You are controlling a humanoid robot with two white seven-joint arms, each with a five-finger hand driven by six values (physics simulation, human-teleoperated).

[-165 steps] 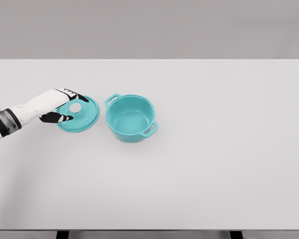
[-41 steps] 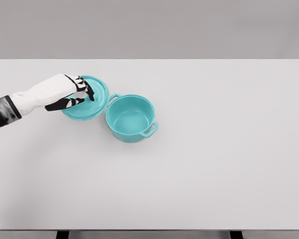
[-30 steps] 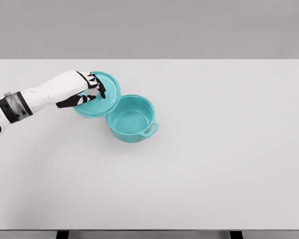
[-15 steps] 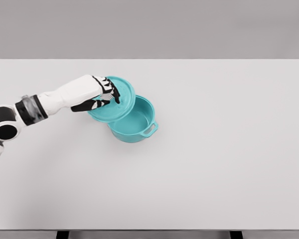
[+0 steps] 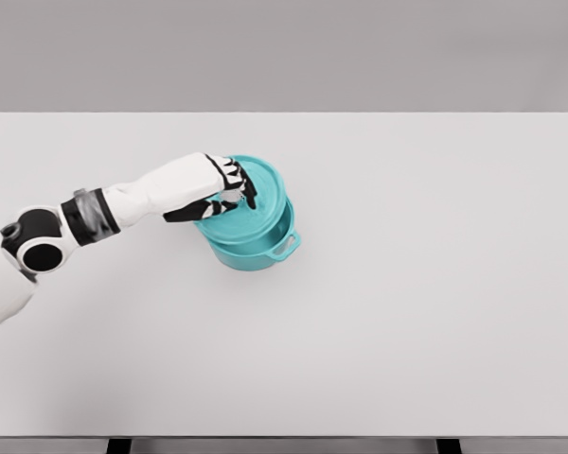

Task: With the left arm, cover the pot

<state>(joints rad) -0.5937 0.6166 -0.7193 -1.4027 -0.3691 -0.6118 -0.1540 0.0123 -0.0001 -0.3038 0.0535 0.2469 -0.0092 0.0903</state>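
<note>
Carried rightward, lid (image 5: 256,194) in left hand (image 5: 211,186) now overhangs pot (image 5: 256,248).

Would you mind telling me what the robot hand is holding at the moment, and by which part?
The left robot hand holds the lid by its centre knob, over the pot.

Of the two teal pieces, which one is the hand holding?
The lid. The left hand grips it from above, and it hangs tilted over the pot, which stands on the table with nothing touching its handle.
</note>
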